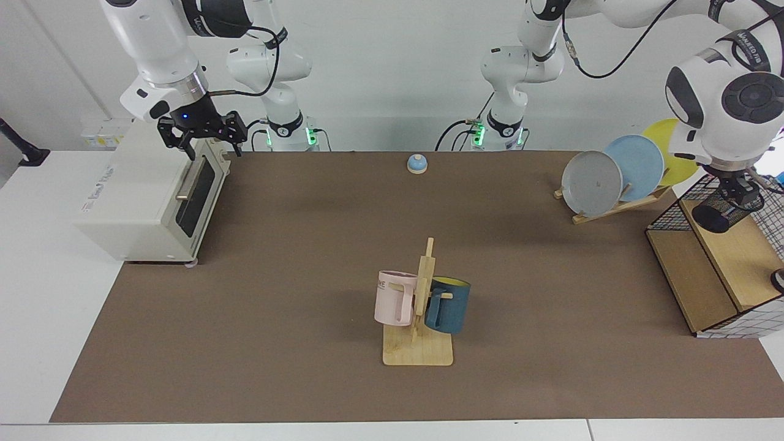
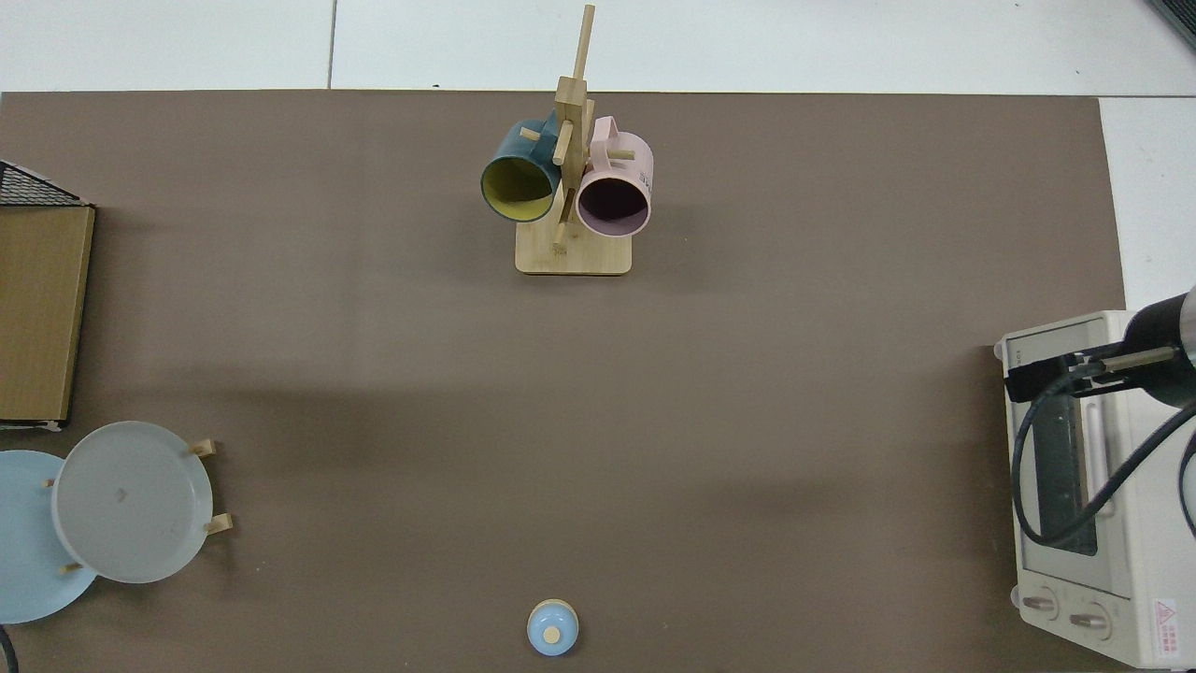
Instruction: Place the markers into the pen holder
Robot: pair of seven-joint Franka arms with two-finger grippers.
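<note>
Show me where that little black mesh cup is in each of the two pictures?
Facing view: the pen holder sits at the far right on the wooden shelf, directly under the left tool.
Top view: not in it; only the shelf's edge shows at the left border.
Shared landmark: the grey plate beside the shelf.

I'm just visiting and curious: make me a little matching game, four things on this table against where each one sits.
Things:
1. pink mug
2. grey plate
3. pen holder
4. right gripper

Places:
A. above the white toaster oven
B. on the wooden shelf of the wire basket
C. hung on the wooden mug tree
D. foremost in the wooden plate rack

Pairs: 1-C, 2-D, 3-B, 4-A
</note>
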